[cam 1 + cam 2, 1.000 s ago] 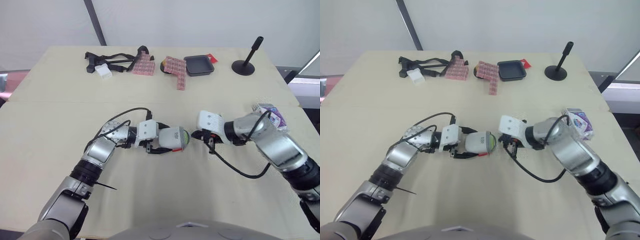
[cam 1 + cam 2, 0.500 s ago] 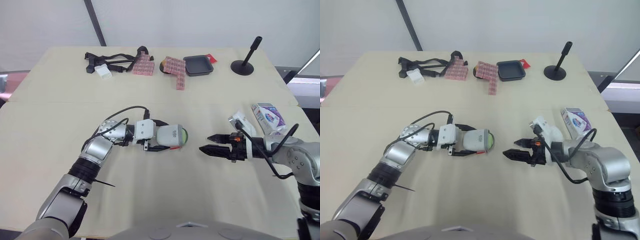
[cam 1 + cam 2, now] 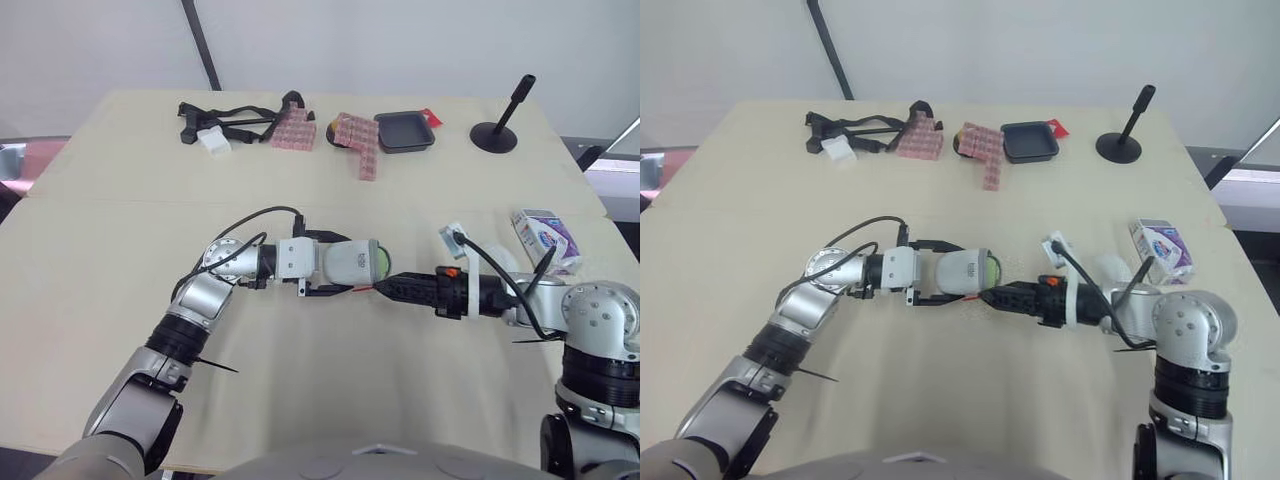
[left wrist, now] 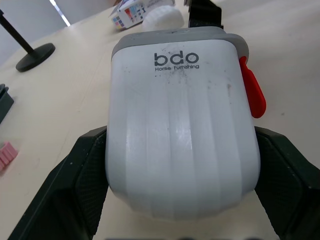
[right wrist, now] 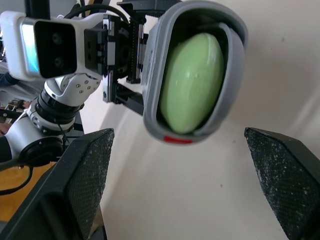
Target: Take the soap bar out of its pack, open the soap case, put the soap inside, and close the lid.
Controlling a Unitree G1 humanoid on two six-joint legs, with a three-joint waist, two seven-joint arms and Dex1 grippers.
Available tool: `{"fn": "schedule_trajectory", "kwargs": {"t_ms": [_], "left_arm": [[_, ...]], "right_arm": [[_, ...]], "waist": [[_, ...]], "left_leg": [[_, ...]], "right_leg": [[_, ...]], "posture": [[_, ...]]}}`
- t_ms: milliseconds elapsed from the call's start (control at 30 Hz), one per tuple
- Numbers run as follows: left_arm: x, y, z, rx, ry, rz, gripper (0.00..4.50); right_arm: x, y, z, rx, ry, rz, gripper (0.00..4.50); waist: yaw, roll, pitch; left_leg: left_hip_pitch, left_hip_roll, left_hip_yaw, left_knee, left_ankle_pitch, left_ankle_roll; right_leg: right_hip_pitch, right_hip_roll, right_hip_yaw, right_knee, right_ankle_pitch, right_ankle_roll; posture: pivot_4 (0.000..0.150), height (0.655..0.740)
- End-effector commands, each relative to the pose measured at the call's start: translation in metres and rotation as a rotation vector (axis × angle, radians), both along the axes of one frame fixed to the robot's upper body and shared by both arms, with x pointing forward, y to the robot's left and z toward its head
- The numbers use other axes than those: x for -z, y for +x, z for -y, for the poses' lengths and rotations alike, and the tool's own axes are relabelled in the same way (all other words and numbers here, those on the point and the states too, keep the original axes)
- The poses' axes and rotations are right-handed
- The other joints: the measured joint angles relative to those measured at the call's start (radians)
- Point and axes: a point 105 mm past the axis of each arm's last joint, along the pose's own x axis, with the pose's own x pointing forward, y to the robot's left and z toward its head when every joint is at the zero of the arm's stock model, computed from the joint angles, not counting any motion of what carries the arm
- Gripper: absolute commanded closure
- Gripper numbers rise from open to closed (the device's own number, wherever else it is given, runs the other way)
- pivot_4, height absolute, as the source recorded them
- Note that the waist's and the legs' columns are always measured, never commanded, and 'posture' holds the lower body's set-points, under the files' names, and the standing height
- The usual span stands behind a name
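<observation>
Right wrist view shows the right gripper [image 3: 393, 287], fingers spread, back just before the soap case [image 4: 177, 135] that the left gripper [image 3: 335, 265] clamps; soap [image 5: 192, 82] inside, lid closing remains

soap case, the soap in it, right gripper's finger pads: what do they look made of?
The soap case: likely moulded plastic, with a white ribbed satin shell, grey rim and printed logo.
The soap: pale green and smooth with a waxy sheen, so it looks like solid bar soap.
The finger pads: black and matte with a grainy, speckled surface, probably rubber or textured plastic.
</observation>
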Motion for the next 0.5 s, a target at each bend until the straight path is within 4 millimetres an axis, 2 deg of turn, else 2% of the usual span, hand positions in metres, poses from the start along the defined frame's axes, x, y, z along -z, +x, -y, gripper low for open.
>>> {"fn": "schedule_trajectory", "kwargs": {"t_ms": [33,500], "left_arm": [[-0.012,-0.005,0.002,0.022,-0.043,0.034,0.85],[-0.018,-0.008,0.006,0.05,-0.057,0.046,0.85]], "right_arm": [[-0.007,0.002,-0.007,-0.016,0.015,0.019,0.02],[-0.01,0.008,-0.021,-0.029,0.045,0.004,0.02]], "waist": [[-0.002,0.0,0.0],[-0.002,0.0,0.0]], "left_leg": [[0.0,0.0,0.0,0.0,0.0,0.0],[0.0,0.0,0.0,0.0,0.0,0.0]], "right_leg": [[0.0,0.0,0.0,0.0,0.0,0.0],[0.0,0.0,-0.001,0.0,0.0,0.0]], "posture": [[0.15,0.74],[0.15,0.74]]}}
